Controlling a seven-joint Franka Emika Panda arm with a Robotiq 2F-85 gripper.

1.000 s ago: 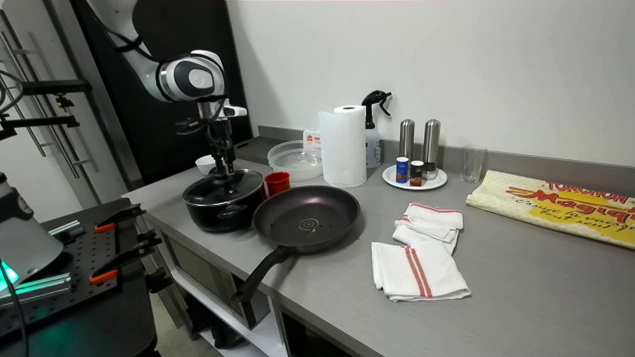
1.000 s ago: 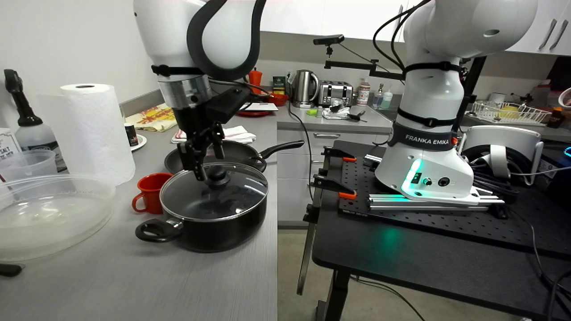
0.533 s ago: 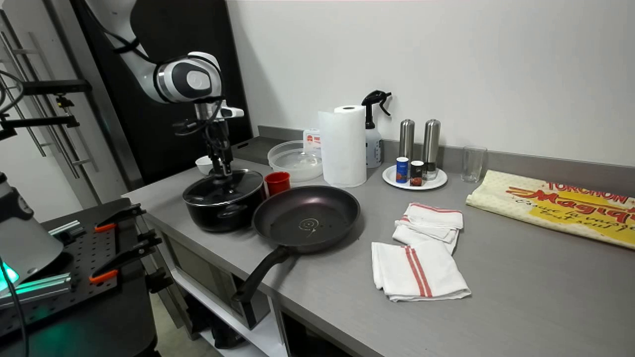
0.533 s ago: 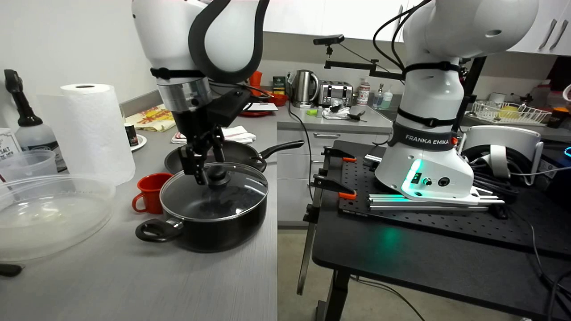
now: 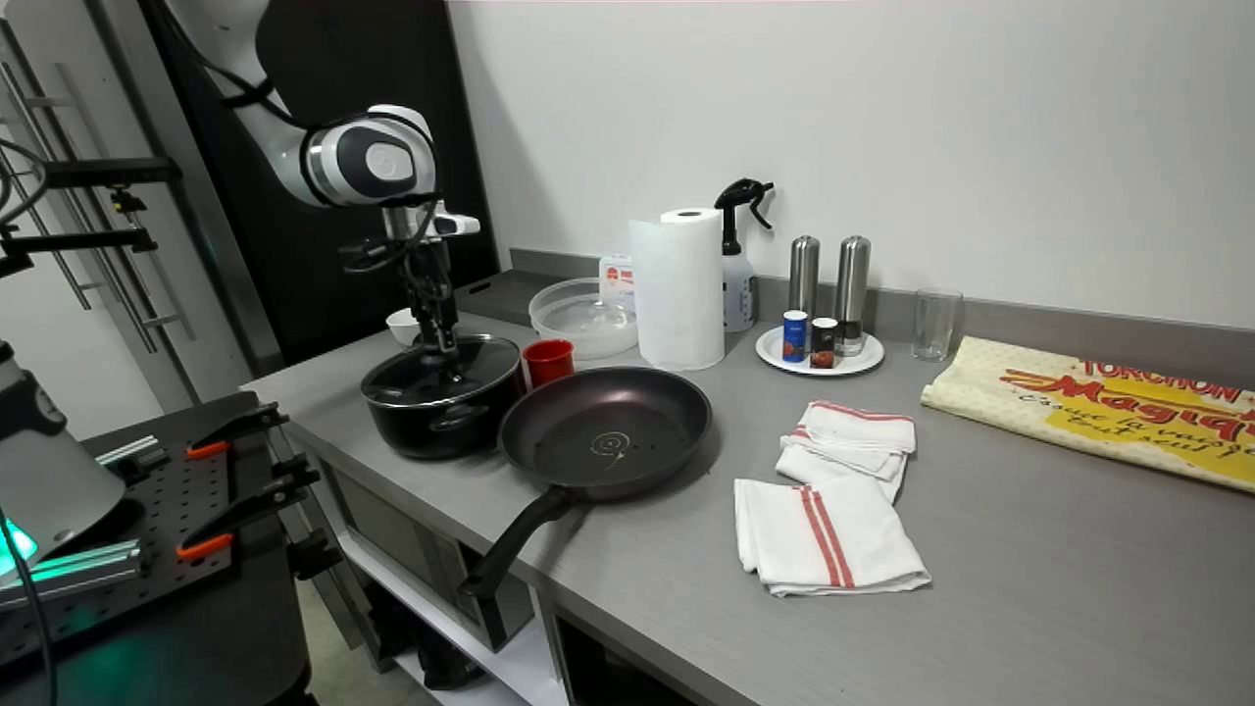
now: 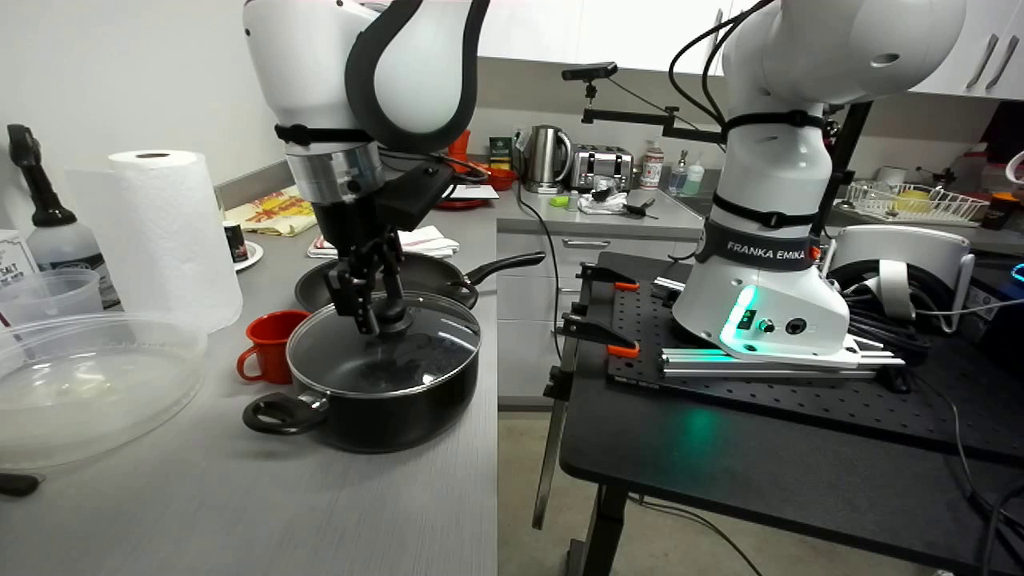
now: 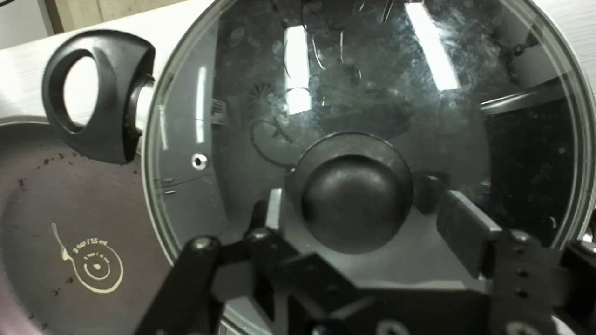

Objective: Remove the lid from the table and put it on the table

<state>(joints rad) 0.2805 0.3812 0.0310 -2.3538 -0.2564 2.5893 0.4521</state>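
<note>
Atop the pot (image 6: 400,420), the lid (image 6: 428,352) sits flat, so from where I stand the job looks barely begun. The gripper (image 7: 364,211) is at the knob (image 7: 355,204), its fingers (image 7: 274,209) apart on either side, with a gap showing on both sides; nothing is clamped, and whether they are low enough to grip I can't tell. Getting over the knob seems the only part done. Left to do, I'd judge: close on it, lift the lid off, carry it clear of the pan (image 5: 608,431) and the red cup (image 6: 276,344), lay it on the table (image 6: 320,512), let go
</note>
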